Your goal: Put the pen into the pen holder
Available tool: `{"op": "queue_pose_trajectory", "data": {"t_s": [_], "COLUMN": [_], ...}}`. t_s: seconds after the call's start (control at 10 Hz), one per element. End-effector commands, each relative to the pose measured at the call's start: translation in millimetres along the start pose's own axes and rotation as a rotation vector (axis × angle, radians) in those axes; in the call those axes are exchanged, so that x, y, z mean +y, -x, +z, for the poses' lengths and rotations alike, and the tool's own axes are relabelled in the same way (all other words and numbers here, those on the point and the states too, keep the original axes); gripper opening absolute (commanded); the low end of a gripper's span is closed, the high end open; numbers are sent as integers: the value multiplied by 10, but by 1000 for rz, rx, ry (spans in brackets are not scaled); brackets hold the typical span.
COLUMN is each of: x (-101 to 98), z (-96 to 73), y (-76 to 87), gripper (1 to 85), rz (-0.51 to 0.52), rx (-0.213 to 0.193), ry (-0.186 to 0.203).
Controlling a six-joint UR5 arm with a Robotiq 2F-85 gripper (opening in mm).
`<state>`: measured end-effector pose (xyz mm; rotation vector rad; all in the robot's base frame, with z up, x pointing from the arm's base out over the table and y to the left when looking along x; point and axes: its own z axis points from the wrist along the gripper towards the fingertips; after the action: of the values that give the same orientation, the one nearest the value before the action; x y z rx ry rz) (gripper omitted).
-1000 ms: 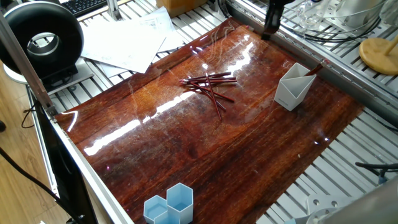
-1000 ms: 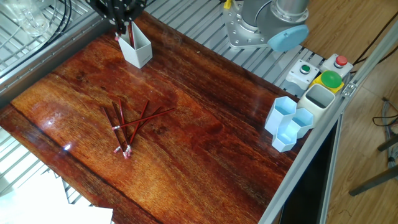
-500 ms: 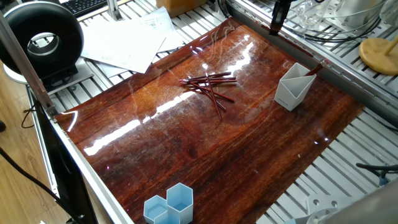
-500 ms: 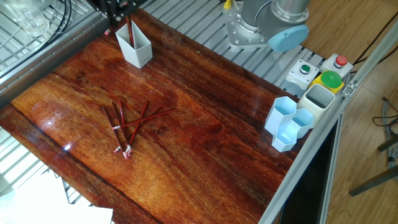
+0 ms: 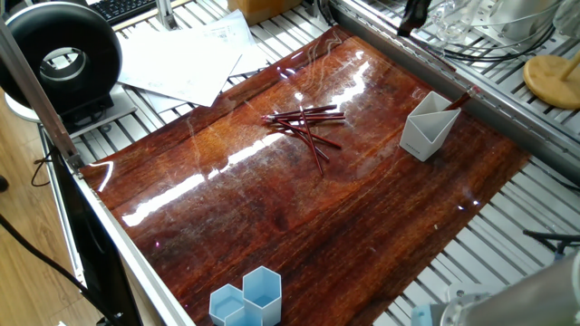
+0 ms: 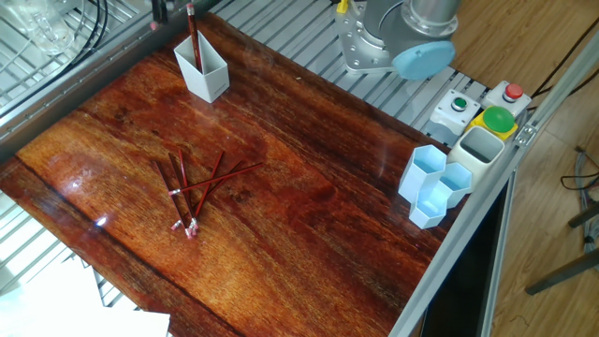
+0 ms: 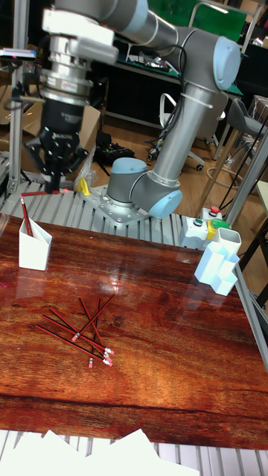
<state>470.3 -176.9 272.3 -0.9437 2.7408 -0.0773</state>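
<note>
The white pen holder [image 5: 426, 129] [image 6: 204, 73] [image 7: 33, 251] stands near the far edge of the wooden board. One red pen [image 6: 192, 36] [image 7: 26, 216] leans inside it, its end sticking out above the rim [image 5: 459, 100]. Several more red pens [image 5: 308, 127] [image 6: 193, 183] [image 7: 80, 332] lie crossed in a loose pile mid-board. My gripper [image 7: 56, 186] hangs well above the holder and slightly to its right, open, nothing between its fingers. In the fixed views only its lower part shows at the top edge [image 5: 412, 16] [image 6: 159, 9].
Light blue hexagonal cups [image 5: 247, 299] [image 6: 434, 187] [image 7: 217, 271] stand at the opposite corner. A button box [image 6: 484, 119] sits beside them. The arm's base [image 6: 374, 42] [image 7: 134, 195] is mounted behind the board. Loose papers [image 5: 181, 59] and a black ring lamp [image 5: 63, 56] lie off the board.
The gripper has moved up and sideways from the pen holder and nearly left both fixed views. The pen it hovered over stays leaning in the holder. The pile has not moved.
</note>
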Motion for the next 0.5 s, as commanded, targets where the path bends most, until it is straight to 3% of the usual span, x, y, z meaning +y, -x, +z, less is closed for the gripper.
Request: {"op": "queue_pose_trajectory", "data": {"t_s": [0.0,0.1,0.2,0.4], "x": [13,65,184,290], "z": [-74,-30,33,85], "y": [84,197,276,299], "gripper": [10,10,10,10], "rz": [5,42,100,130], "rx": [-97,-118,-122,-112], "ry": [8,7,29,38]}}
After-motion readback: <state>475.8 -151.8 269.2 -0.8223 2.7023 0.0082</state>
